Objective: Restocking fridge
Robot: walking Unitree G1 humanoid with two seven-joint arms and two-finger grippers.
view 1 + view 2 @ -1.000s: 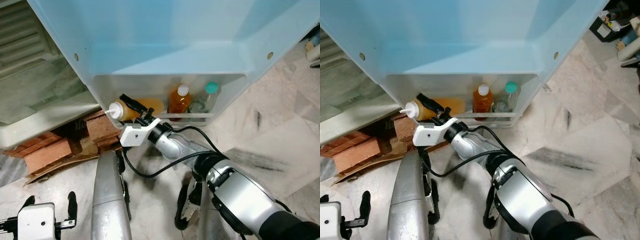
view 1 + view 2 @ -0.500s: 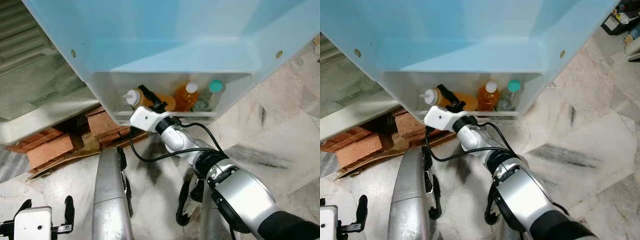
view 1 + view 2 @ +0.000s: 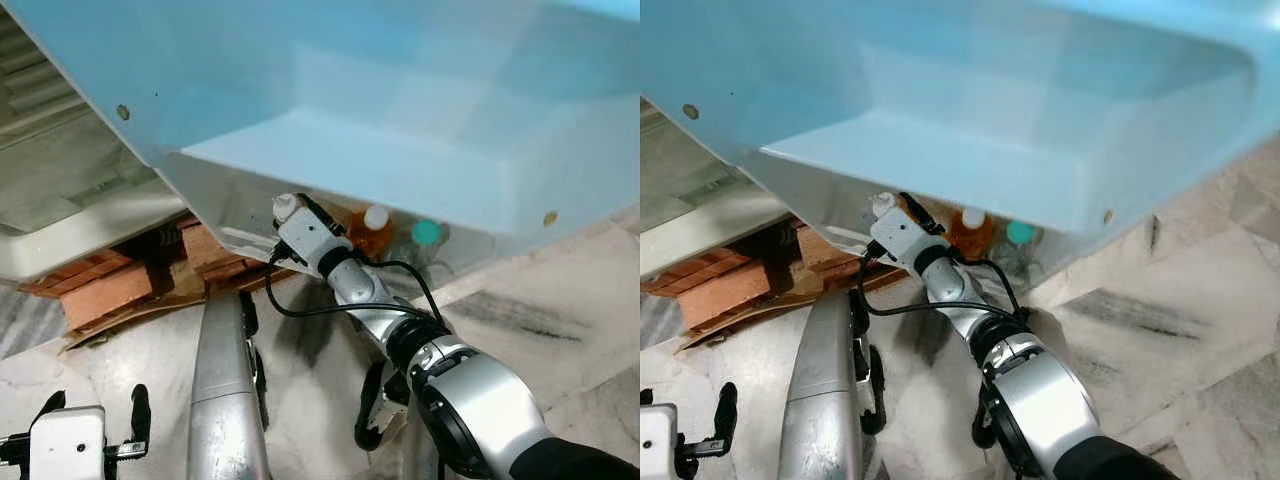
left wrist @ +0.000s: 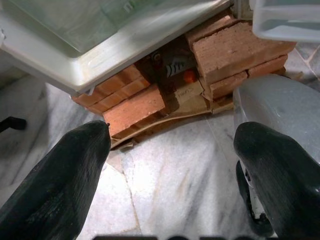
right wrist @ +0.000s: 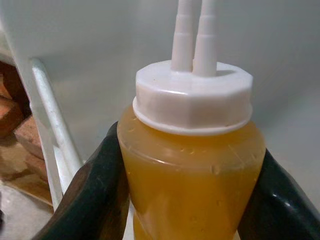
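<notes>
So your right gripper [image 5: 187, 200] clamped the orange squeeze bottle [image 5: 192, 165] in the door shelf [image 3: 235, 205]; its wrist view showed twin nozzles. Left gripper [image 4: 170, 165] hung wide open, holding nothing, over marble floor [image 4: 170, 175] near bricks [image 4: 135, 107].

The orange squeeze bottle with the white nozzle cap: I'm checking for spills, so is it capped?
Capped. The orange squeeze bottle wears its white nozzle cap, seated flush, between the right gripper's fingers.

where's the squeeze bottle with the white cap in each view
Left eye view: squeeze bottle at the door shelf's left end, in the right claw.
Right eye view: same spot, left of the orange drink bottle.
Left wrist view: not in it.
Right wrist view: centre, orange body between the black fingers.
Shared landmark: the red bricks.
</notes>
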